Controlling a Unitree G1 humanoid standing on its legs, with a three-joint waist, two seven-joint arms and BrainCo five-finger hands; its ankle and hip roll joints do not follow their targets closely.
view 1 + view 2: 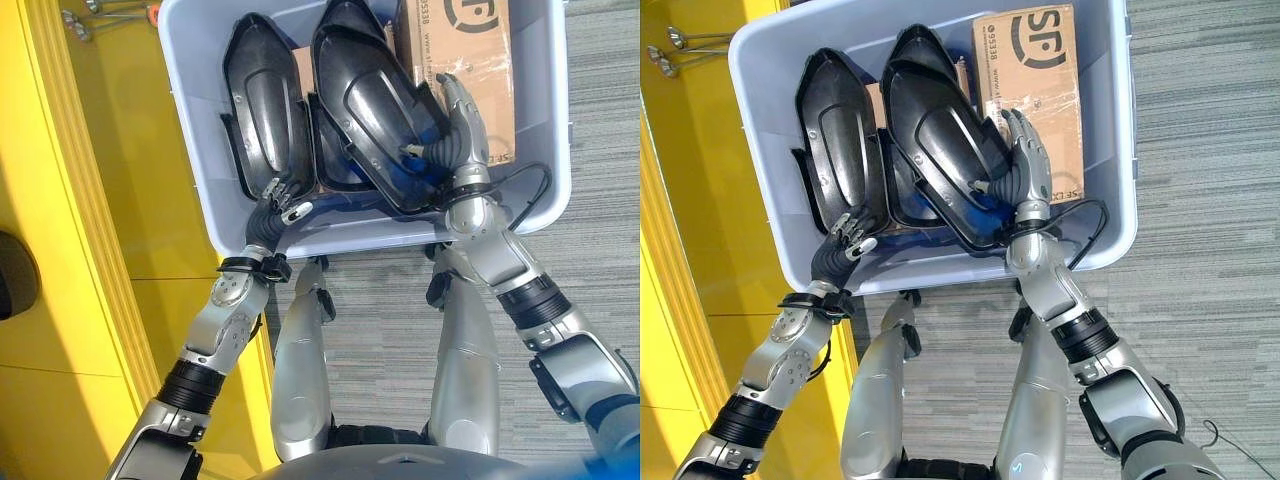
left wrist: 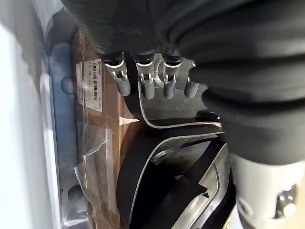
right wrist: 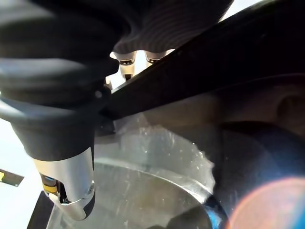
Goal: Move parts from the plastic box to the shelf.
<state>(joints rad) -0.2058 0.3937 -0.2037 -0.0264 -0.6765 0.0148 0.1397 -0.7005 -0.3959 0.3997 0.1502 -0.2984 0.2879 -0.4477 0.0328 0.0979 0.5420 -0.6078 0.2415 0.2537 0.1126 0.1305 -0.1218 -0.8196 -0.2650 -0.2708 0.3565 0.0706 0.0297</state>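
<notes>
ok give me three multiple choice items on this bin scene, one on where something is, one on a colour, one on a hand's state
1. Where is the cardboard box?
A. inside the plastic box, on the robot's right side
B. on the yellow floor
C. on the carpet

2. What colour are the three large moulded parts?
A. white
B. black
C. yellow

3. How is the right hand?
A. curled into an empty fist
B. fingers straight, lying along the edge of one part beside the cardboard box
C. hanging outside the plastic box

Answers: 1 A, the cardboard box lies within the bin's walls. 2 B, all three parts are glossy black. 3 B, its fingers stretch out flat between the part and the cardboard box.
</notes>
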